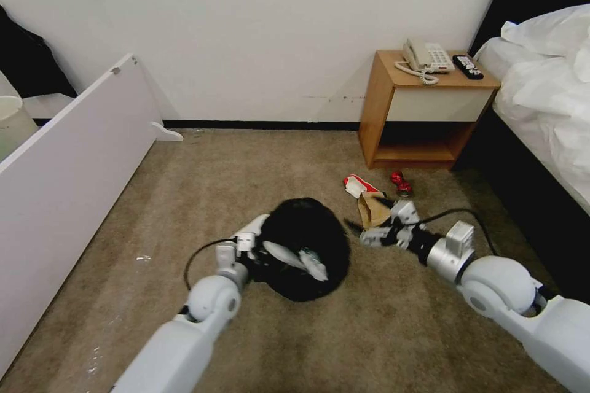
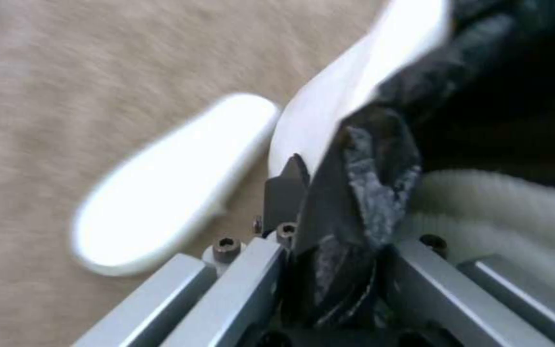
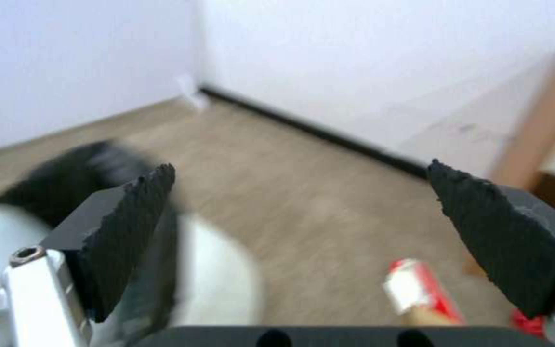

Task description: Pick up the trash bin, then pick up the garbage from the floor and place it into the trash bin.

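The left gripper [image 2: 329, 202] is clamped on the bag-lined rim of the trash bin [image 1: 305, 245], which is down at the carpet [image 1: 246, 184] with a white slipper [image 1: 298, 258] resting inside. In the left wrist view a second white slipper [image 2: 175, 183] lies on the carpet just beside the bin's wall. The right gripper [image 1: 372, 236] is spread wide and holds nothing, well above the floor just beside the bin. Just beyond its fingertips lies the brown paper bag [image 1: 373, 209], then the red-white packet [image 1: 359, 185], and farther off the red can [image 1: 401, 183], near the foot of the nightstand [image 1: 393, 83]. The next grasp would likely go best with the open fingers straddling the paper bag's raised fold and closing gently, the bin held level and close so the drop is short.
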You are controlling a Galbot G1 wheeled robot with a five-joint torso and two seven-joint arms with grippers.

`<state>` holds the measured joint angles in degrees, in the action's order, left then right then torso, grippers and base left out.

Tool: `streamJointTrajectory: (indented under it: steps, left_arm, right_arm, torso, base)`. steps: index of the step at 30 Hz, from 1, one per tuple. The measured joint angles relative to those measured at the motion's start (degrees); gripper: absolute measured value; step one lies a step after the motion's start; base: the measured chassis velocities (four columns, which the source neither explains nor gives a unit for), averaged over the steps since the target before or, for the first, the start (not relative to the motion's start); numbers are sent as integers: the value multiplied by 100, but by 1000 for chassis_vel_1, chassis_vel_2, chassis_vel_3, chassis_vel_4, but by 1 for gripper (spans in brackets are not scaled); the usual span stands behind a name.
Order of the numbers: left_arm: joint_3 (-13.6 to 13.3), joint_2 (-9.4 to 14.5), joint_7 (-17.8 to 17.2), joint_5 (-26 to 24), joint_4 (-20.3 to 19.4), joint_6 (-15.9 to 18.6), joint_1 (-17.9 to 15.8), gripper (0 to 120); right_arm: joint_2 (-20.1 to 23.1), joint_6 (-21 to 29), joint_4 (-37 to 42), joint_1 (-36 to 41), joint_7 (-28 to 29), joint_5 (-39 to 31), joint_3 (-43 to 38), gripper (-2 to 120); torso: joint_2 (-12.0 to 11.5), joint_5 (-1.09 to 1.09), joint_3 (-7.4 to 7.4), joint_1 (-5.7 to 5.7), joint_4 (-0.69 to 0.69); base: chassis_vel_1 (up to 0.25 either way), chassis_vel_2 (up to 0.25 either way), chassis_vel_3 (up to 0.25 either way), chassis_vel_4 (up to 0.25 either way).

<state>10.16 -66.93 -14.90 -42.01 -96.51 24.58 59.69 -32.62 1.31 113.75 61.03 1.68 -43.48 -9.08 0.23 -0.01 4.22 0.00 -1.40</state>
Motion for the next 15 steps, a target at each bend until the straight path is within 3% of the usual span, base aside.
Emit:
streamJointTrajectory:
  steps: [1,4,6,7,8,9,12,15]
  left_arm:
    - [249,88,-131,-117,-245,64,115,0]
    - [370,113,-203,-170,-380,100,182,0]
    - [804,177,-372,-223,-819,181,450,0]
    - [804,177,-372,-223,-819,181,450,0]
    - [1029,218,-401,-205,-1054,197,641,0]
    - [1029,218,-401,-205,-1054,197,641,0]
    - [1456,297,-414,-133,-1511,196,1126,0]
    - [1644,301,-422,-119,-1748,197,1367,0]
  right_arm:
    - [-25,-30,45,20,307,-6,-157,100]
    - [-27,-29,78,55,434,-5,-253,100]
    - [-21,69,223,222,807,28,-555,100]
    - [-21,69,223,222,807,28,-555,100]
    - [-23,135,295,334,1036,76,-706,100]
    - [-23,135,295,334,1036,76,-706,100]
    - [-145,275,411,560,1326,267,-1118,100]
    - [-243,334,479,636,1384,366,-1303,100]
  torso:
    - [0,2,1,0,0]
    - [0,0,1,0,1]
    - [0,1,0,0,0]
    - [0,1,0,0,0]
    - [-1,0,0,0,0]
    - [-1,0,0,0,0]
    - [0,1,0,0,1]
    - [-1,0,0,0,0]
  base:
    - [0,0,0,0]
    - [0,0,0,0]
    - [0,0,0,0]
    - [0,0,0,0]
    - [0,0,0,0]
    - [0,0,0,0]
    - [0,0,0,0]
    - [0,0,0,0]
